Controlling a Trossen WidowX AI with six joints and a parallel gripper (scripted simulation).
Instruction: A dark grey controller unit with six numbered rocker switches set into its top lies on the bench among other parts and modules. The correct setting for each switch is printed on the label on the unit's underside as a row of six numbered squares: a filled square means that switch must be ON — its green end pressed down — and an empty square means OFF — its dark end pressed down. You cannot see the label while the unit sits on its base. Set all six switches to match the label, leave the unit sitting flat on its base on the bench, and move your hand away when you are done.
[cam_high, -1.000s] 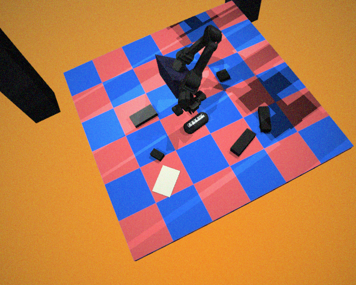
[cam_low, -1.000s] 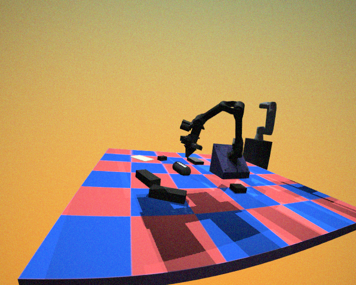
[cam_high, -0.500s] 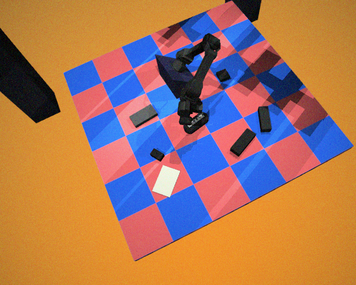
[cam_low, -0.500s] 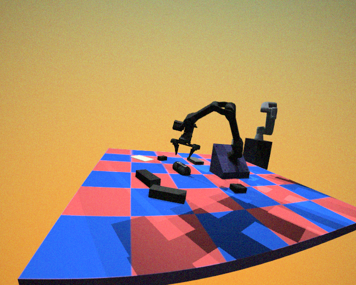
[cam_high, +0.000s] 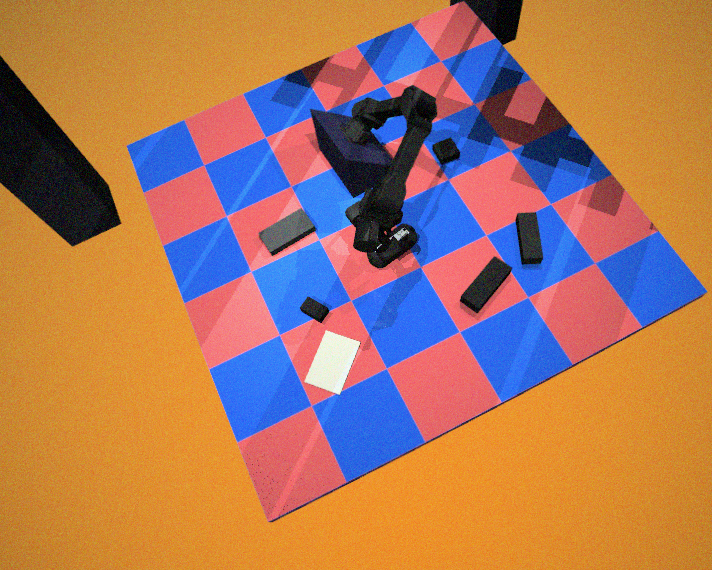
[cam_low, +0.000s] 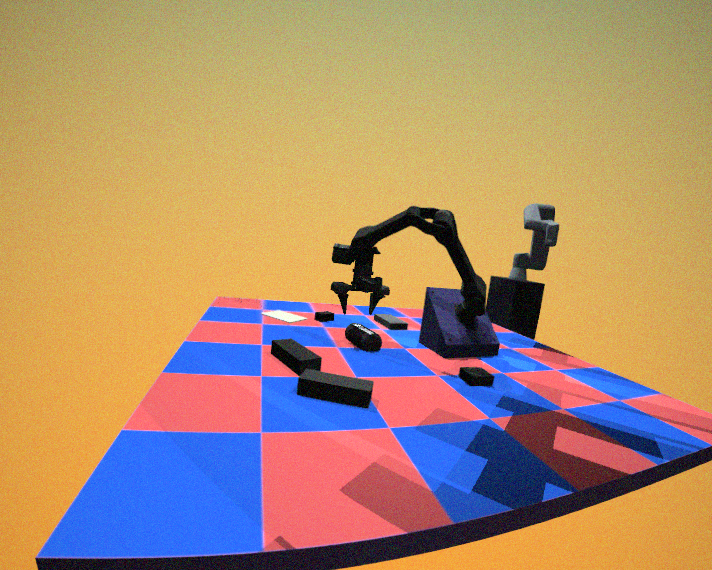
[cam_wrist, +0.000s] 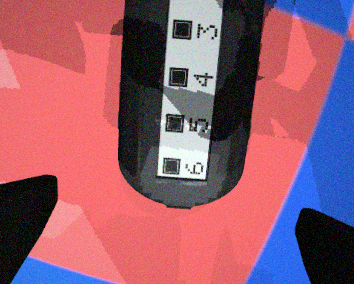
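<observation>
Step in hand: with the label read or nearly so, prepare to turn the unit onto its base. Locate the controller unit (cam_high: 408, 244) (cam_low: 363, 337) (cam_wrist: 140, 115) on the bench below the gripper (cam_high: 366, 234) (cam_low: 358, 313) (cam_wrist: 180, 206); it lies base up. Its label (cam_high: 401, 232) (cam_low: 359, 328) (cam_wrist: 192, 100) faces the wrist camera, where squares 3, 4, 5 and 6 read filled. Squares 1 and 2 are outside that view; confirm them before you turn the unit.

Jaw state: spread wide, nothing between them. The tips stand above the unit.

Next move: centre the fingers across the unit's narrow width, lower, close, lift and roll it upright. The rounded body may slip if you grip off centre. Switch setting comes afterwards.

Parts count:
- Controller unit: one
- Long dark blocks (cam_high: 486, 284) (cam_low: 295, 355): two
- Small dark blocks (cam_high: 314, 309) (cam_low: 324, 316): two
- Grey slab (cam_high: 287, 231) (cam_low: 390, 321): one
- White panel (cam_high: 332, 362) (cam_low: 284, 315): one
- Wedge-shaped mount (cam_high: 344, 166) (cam_low: 442, 323), under your arm: one
- Grey second arm (cam_low: 540, 237), behind the mount in the exterior view: one
</observation>
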